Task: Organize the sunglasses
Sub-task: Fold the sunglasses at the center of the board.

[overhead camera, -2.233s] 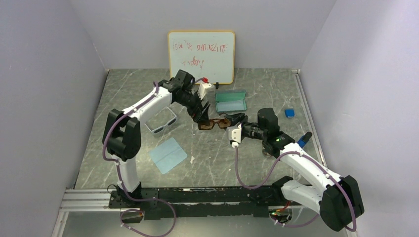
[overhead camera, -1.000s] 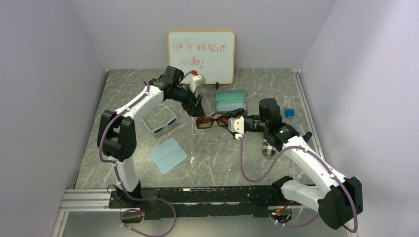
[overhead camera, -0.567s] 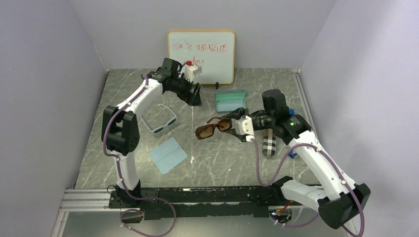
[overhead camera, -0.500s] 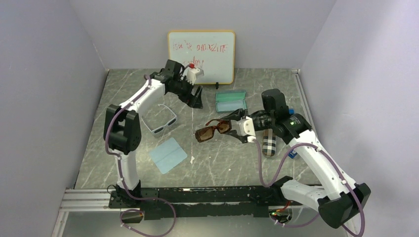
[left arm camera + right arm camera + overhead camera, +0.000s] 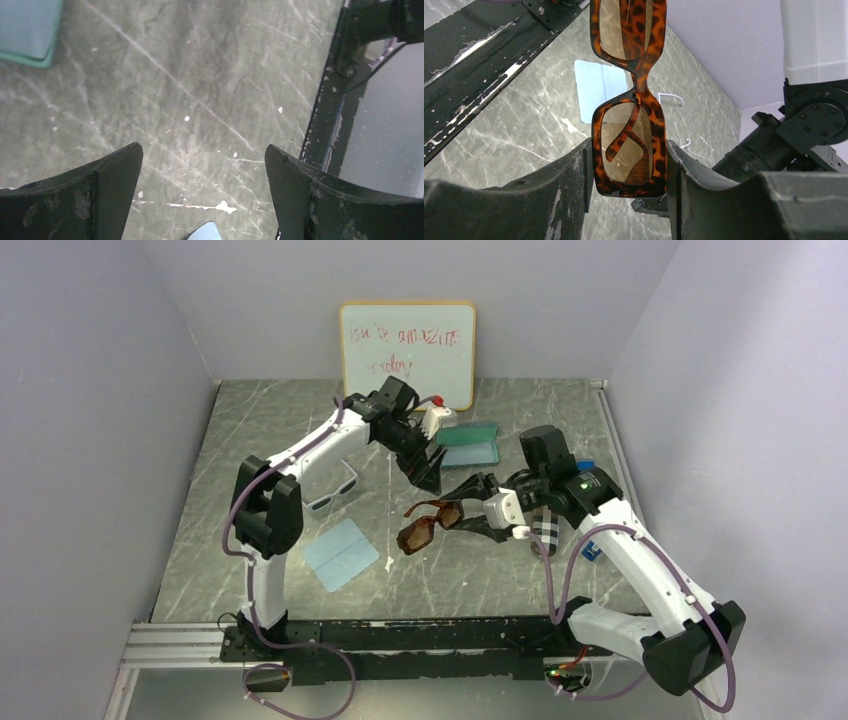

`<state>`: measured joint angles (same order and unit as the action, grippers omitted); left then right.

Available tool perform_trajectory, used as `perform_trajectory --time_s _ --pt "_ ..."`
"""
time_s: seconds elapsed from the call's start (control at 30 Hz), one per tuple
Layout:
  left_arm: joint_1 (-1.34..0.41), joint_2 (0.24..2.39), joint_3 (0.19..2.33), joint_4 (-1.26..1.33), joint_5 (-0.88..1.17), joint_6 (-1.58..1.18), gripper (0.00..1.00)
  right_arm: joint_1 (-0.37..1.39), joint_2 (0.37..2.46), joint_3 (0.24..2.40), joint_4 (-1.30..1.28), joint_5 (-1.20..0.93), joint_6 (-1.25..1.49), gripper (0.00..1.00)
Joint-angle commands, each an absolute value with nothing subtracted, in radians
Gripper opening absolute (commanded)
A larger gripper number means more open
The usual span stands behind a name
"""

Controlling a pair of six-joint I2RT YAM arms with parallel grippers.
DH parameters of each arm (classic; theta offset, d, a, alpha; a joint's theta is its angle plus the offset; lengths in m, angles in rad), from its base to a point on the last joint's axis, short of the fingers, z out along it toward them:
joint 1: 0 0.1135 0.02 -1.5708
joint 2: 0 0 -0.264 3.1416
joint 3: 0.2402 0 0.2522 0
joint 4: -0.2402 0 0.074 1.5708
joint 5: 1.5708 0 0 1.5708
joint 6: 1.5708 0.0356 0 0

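The right wrist view shows what the top view cannot. My right gripper is clenched on one lens of the amber-brown sunglasses, whose tortoise-patterned frame is held up off the table. The left wrist view shows my left gripper released, its fingers spread wide above the table. The top view adds the white sunglasses, lying on the table beside my left arm.

Upper lens of tortoiseshell sunglasses cut by top edge; white sunglasses partly behind left arm; whiteboard writing illegible.
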<state>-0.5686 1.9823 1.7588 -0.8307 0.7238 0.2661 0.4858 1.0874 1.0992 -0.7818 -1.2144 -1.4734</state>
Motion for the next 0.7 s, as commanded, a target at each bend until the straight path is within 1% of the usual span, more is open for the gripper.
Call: perform_trajectory --time_s 0.0,0.27,0.67 --pt "-0.591 1.999 1.812 -0.92 0.846 0.334 0.96 0.492 1.077 1.075 -0.796 -1.258 -1.564 0.24" --pt "-0.621 1.988 1.813 -0.986 0.934 0.4 0.96 0.493 1.077 1.031 -0.75 -1.181 -1.586 0.23" --pt "-0.63 1.952 1.786 -1.04 0.995 0.45 0.96 0.492 1.089 1.023 -0.664 -1.019 -1.574 0.19"
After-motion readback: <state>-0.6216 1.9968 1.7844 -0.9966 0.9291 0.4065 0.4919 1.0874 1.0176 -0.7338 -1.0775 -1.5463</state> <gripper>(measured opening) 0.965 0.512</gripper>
